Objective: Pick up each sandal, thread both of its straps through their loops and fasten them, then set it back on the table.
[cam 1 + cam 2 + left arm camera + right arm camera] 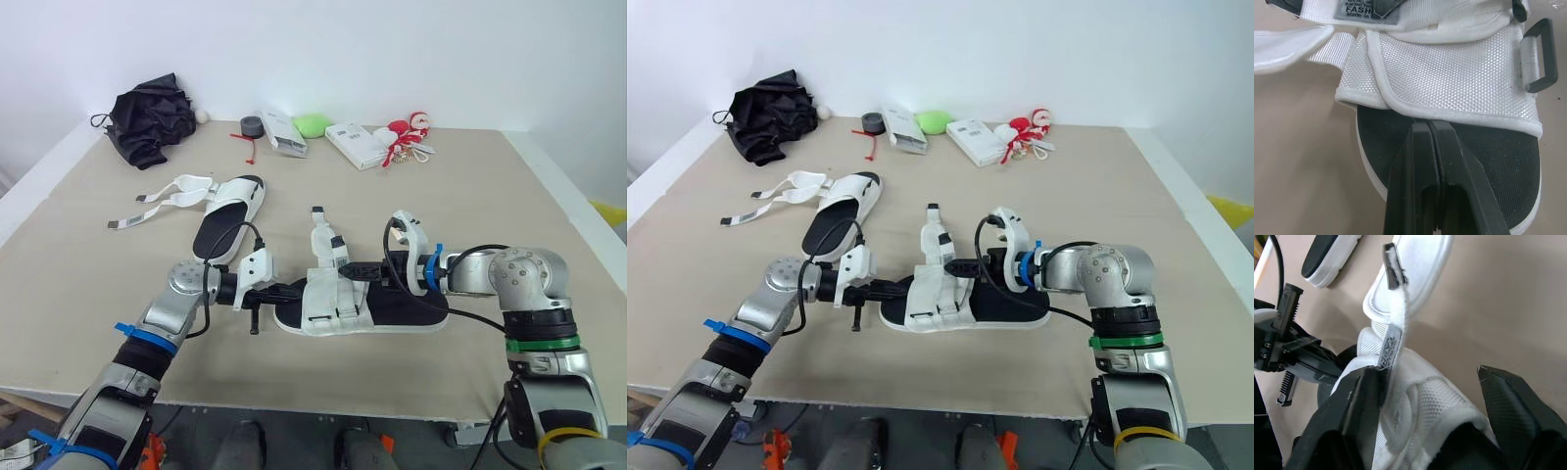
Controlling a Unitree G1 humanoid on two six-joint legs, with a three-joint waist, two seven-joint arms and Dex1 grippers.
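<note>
**DESK:** How are the two claws pictured?

**FIELD:** The left gripper (pixel 1428 126) is seen with its black fingers pressed flat together. Nothing is visible between them, and the tips are laid on the toe end of the black footbed. The right gripper (pixel 1426 377) is spread wide, its fingers set either side of the white mesh upper. One finger is touching the labelled base of a strap.

**DESK:** And what is being worked on?

**FIELD:** The white-mesh, black-footbed sandal (pixel 407 305) is shown lying flat on the beige table (pixel 470 186), between the two grippers. Its long axis runs across the robot's front, toe toward the left gripper and heel toward the right arm. One white webbing strap with a black tip (pixel 319 233) is seen standing up loose from the upper. A black plastic loop (pixel 1550 49) at the forefoot is pictured with nothing through it.

**DESK:** On which relation is the coming move judged to hinge?

**FIELD:** The loose strap rises just beside the right gripper, on the sandal's far edge. It is therefore judged to be that arm's to take, while the toe is steadied by the left. Threading is judged unfinished. A second sandal of the same make (pixel 227 217) lies further back, toward the robot's left, with its straps splayed and unfastened.
</note>
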